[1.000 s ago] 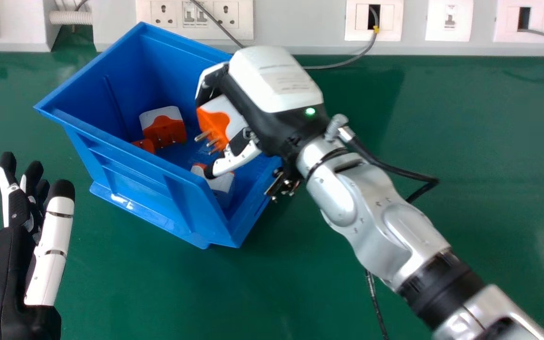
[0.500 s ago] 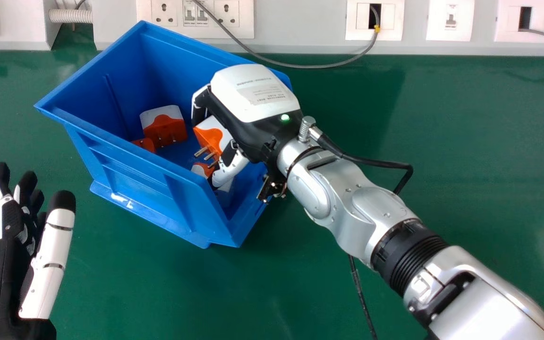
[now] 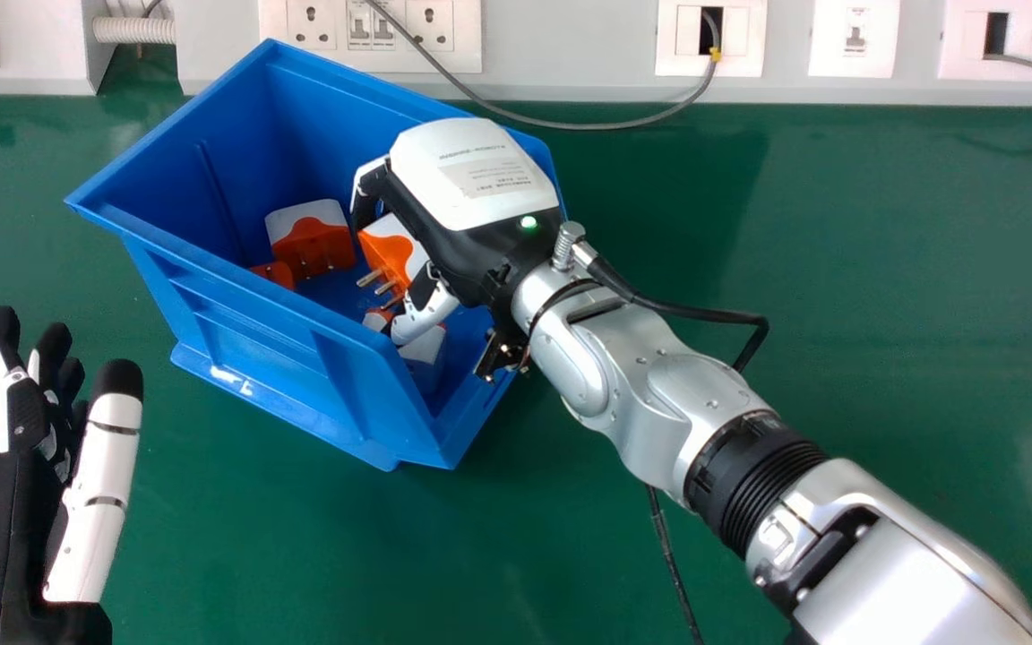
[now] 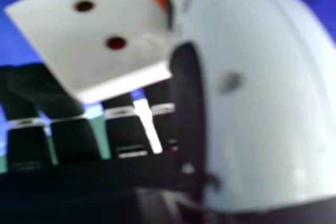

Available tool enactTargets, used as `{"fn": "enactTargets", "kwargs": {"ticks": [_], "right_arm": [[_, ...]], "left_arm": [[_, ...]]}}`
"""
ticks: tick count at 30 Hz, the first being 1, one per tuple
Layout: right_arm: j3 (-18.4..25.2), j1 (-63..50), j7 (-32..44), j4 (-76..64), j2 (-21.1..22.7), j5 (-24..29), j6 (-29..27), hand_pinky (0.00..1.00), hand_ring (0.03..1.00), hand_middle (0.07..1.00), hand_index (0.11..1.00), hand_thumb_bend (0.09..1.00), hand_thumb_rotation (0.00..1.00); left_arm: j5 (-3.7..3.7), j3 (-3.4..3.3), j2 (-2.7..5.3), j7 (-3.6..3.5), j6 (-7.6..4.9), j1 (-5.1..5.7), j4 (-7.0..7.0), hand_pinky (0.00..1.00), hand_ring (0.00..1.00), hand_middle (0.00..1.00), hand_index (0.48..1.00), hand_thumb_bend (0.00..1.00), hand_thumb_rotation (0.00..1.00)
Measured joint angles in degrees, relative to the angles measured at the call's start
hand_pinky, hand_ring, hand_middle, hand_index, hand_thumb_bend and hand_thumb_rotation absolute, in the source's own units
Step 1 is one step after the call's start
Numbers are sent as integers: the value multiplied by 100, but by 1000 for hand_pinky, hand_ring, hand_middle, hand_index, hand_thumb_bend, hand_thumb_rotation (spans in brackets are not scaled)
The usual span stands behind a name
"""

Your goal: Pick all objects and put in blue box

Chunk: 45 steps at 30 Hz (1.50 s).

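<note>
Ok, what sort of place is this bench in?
Probably a lab or workshop: a green work surface, wall sockets with switches, and a grey cable running along behind the blue box.

Smooth silver forearm (image 3: 601,376) with a ribbed black band (image 3: 771,493)
Right robot hand (image 3: 480,251): black under a rounded white shell (image 3: 453,148), with printed label (image 3: 496,176), green light (image 3: 528,222) and black cable (image 3: 695,313); left robot hand (image 3: 19,537): black, with white-plated thumb (image 3: 102,484) and black tips (image 3: 118,380).

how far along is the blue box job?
Looks done: the orange-and-white plugs lying in the blue box. In hand: one held plug, gripped by the right hand inside the box. Left: at least releasing that one, I'd say.
</note>
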<state>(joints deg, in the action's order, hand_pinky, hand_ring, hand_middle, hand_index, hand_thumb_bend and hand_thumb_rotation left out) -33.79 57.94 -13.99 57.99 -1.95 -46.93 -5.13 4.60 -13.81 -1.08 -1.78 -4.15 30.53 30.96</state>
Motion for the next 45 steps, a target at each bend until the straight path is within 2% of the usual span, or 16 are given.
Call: {"fn": "enactTargets", "kwargs": {"ticks": [7, 11, 14, 20, 22, 25, 27, 29, 32, 34, 36, 38, 40, 45], "right_arm": [[-113, -7, 3, -169, 124, -104, 121, 802, 961, 1000, 977, 530, 464], [-156, -17, 4, -227, 139, -101, 173, 799, 960, 1000, 963, 523, 444], [-182, -21, 3, -227, 159, -98, 171, 801, 954, 1000, 965, 519, 441], [-185, -52, -51, -272, 225, -102, 177, 754, 920, 975, 937, 514, 388], [-184, -108, -135, -397, 283, -102, 176, 745, 917, 968, 916, 482, 404], [-138, -291, -360, -762, 449, -100, 173, 731, 905, 948, 893, 416, 413], [-59, -520, -445, -1159, 594, -98, 188, 754, 918, 952, 900, 360, 438], [51, -791, -448, -1650, 766, -82, 233, 788, 936, 963, 918, 297, 515], [321, -1295, -452, -2434, 1055, 20, 206, 774, 928, 961, 930, 264, 577], [527, -1718, -465, -2960, 1208, 199, 142, 737, 916, 952, 921, 252, 605], [719, -2164, -455, -3483, 1336, 342, 79, 755, 929, 964, 928, 254, 709], [924, -2645, -441, -3988, 1419, 476, 59, 784, 949, 984, 946, 276, 828], [1105, -3095, -483, -4352, 1479, 619, -35, 792, 941, 979, 943, 299, 869], [1571, -4407, -650, -5362, 1633, 760, -187, 777, 927, 959, 924, 270, 719]], "left_arm": [[-14, 22, 2, 9, 9, -30, 7, 1000, 1000, 1000, 1000, 410, 770], [-5, 57, 8, 42, 16, -78, 17, 1000, 1000, 1000, 1000, 413, 735], [3, 60, 8, 44, 44, -108, 24, 1000, 1000, 1000, 1000, 400, 724], [108, 60, 8, 38, 109, -172, 22, 1000, 1000, 1000, 1000, 391, 712], [161, 55, 7, 34, 109, -215, 6, 1000, 1000, 1000, 1000, 401, 711], [162, 56, -7, 24, 114, -273, -27, 1000, 1000, 1000, 1000, 370, 741], [141, 58, -12, 41, 124, -292, -33, 1000, 1000, 1000, 1000, 357, 740], [136, 61, -11, 64, 185, -327, -32, 1000, 1000, 1000, 1000, 382, 742], [119, 70, -14, 65, 260, -363, -32, 1000, 1000, 1000, 1000, 397, 755], [85, 70, -24, 73, 306, -398, -31, 1000, 1000, 1000, 1000, 319, 744], [80, 70, -34, 65, 350, -434, -32, 1000, 1000, 1000, 1000, 297, 733], [102, 68, -40, 50, 362, -485, -32, 1000, 1000, 1000, 1000, 299, 732], [102, 64, -48, 47, 362, -514, -34, 1000, 1000, 1000, 1000, 322, 735], [98, 59, -56, 54, 352, -559, -46, 1000, 1000, 1000, 1000, 304, 759]]}}
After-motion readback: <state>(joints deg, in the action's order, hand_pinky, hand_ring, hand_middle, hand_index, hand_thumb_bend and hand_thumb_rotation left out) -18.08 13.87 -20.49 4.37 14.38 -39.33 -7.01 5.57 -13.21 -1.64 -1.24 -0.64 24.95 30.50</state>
